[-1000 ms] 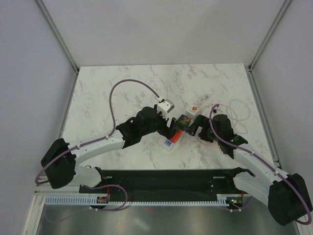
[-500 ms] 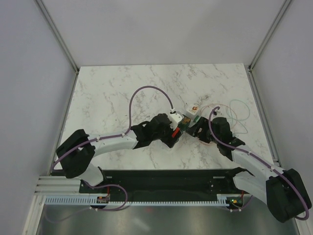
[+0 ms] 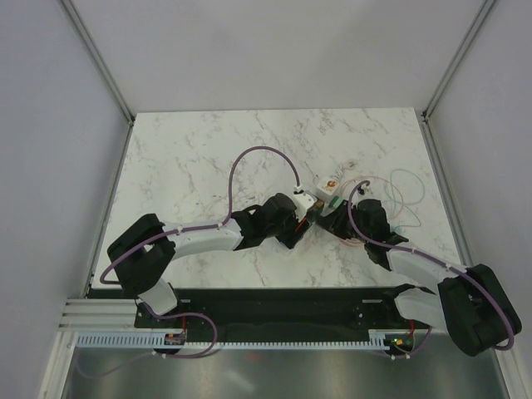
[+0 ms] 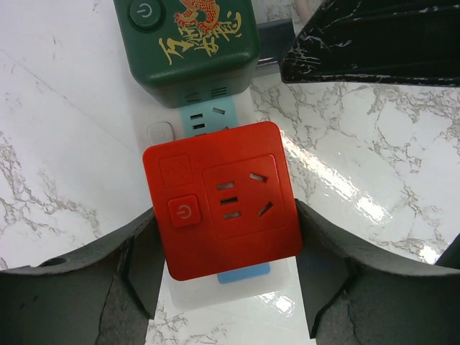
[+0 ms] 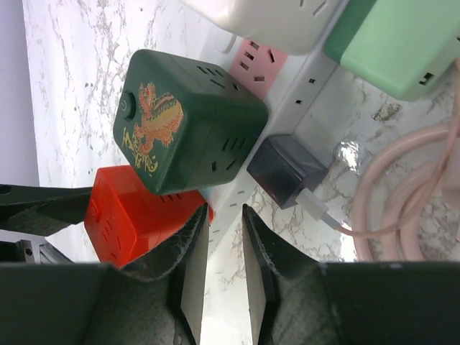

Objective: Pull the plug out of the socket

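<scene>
Red plug (image 4: 223, 205) sits in the middle of the left wrist view, seated on the white socket (image 5: 309, 83), whose blue label peeks out at its upper and lower edges. The left gripper (image 4: 225, 213) straddles it, one dark finger (image 4: 133, 266) at lower left and the other at lower right, both right against its sides; whether they actually squeeze it cannot be told. Just above it in that frame, on the same strip, stands a dark green cube (image 4: 190, 43) with a gold dragon print.

In the right wrist view the socket runs from the upper right toward the lower centre. The right gripper (image 5: 224, 212) is at the bottom, its fingers drawn almost together with only a narrow slit, tips at the strip's edge beside the red plug. A dark grey charger (image 5: 284, 169) with a pinkish cable (image 5: 402, 187) is just right of the green cube, and a mint plug (image 5: 399, 43) fills the upper right corner. Everything rests on the marble table (image 3: 208, 158).
</scene>
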`<control>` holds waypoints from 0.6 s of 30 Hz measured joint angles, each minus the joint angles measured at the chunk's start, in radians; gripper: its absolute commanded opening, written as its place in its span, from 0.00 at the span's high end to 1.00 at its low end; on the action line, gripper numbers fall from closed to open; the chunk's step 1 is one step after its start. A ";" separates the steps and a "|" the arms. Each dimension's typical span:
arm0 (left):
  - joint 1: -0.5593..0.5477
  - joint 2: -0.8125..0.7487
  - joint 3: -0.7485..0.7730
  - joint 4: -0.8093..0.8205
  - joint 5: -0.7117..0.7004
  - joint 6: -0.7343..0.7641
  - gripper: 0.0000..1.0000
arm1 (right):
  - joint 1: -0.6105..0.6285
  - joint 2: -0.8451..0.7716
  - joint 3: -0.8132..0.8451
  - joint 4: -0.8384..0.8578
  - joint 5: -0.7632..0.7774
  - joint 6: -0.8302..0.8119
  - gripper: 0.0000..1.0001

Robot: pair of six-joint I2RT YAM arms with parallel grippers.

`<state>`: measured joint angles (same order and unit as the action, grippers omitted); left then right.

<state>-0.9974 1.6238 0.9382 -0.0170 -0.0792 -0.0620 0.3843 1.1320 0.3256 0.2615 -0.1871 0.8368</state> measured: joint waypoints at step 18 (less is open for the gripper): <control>0.000 0.001 0.001 0.002 0.003 -0.001 0.89 | 0.103 0.177 0.000 0.114 0.050 0.048 0.62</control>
<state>-0.9974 1.6249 0.9394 -0.0154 -0.0761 -0.0628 0.4873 1.3087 0.3260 0.3756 -0.1368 0.8845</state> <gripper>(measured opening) 0.713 0.391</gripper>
